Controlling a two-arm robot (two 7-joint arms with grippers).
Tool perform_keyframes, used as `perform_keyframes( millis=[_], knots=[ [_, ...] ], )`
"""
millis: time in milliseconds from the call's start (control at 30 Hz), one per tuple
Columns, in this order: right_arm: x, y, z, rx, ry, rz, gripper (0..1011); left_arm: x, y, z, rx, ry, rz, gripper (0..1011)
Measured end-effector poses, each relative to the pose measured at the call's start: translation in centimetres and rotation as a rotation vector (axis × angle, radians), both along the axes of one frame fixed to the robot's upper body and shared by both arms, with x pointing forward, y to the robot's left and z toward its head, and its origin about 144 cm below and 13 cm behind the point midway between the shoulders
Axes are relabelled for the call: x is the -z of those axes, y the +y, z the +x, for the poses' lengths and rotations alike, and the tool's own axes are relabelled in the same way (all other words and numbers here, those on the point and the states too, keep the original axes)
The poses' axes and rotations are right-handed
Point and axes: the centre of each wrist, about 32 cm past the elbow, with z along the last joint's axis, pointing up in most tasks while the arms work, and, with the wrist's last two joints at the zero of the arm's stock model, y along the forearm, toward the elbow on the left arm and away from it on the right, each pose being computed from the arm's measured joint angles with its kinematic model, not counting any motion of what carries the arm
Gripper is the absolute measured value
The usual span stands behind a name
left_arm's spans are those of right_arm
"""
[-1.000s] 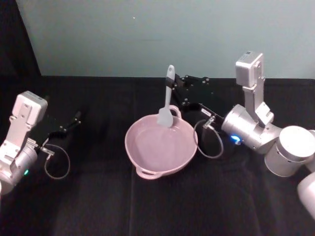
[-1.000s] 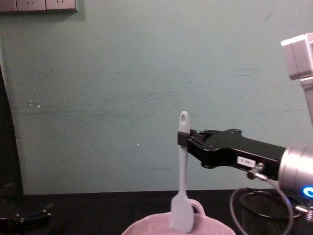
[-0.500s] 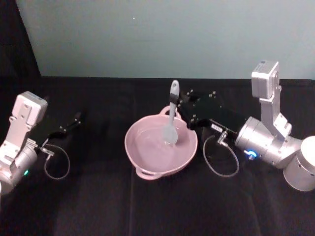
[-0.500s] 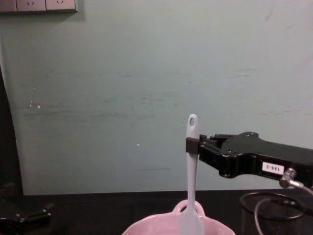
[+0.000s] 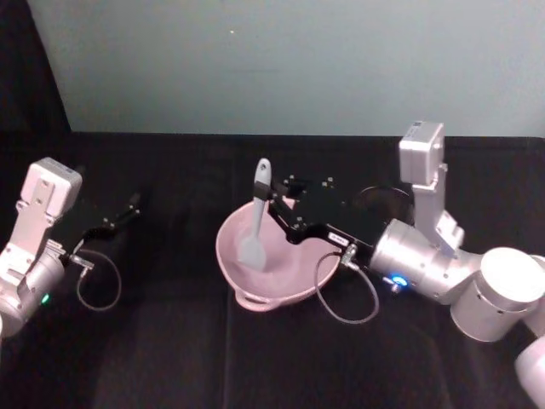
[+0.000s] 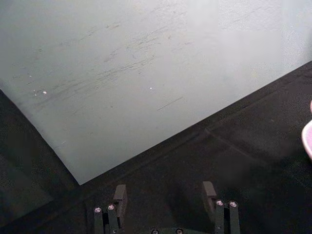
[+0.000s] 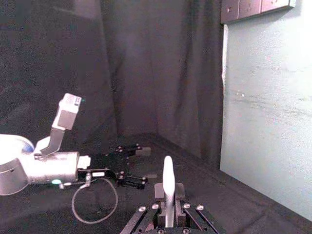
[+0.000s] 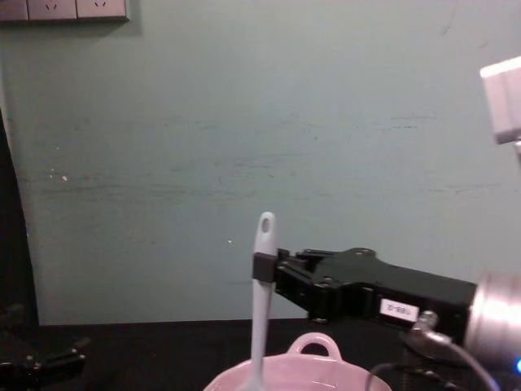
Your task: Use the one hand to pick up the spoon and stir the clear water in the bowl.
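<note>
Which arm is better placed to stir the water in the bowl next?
Right. The right gripper holds the spoon handle up, with its head inside the bowl; the left gripper sits open, far off to the left.

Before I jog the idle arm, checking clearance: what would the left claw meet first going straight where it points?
Probably the teal wall, past bare black tabletop; ahead of the left claw nothing nearer shows. The bowl sits off to one side, though depth is unclear.
</note>
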Motion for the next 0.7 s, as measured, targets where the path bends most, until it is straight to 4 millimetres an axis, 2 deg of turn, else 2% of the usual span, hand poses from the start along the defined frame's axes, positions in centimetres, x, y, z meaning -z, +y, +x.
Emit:
perform_keyframes(
  millis=[300,500,700],
  knots=[
    [0.9,1.0,1.5,0.066,-0.055,0.011,117,0.0,0.0,0.0,0.0,0.0,0.0,1011],
    [0.9,0.3,1.9,0.138,-0.107,-0.019,117,0.0,0.0,0.0,0.0,0.0,0.0,1011],
    [0.2,-1.5,1.3,0.179,-0.139,-0.055,117,0.0,0.0,0.0,0.0,0.0,0.0,1011]
  ],
)
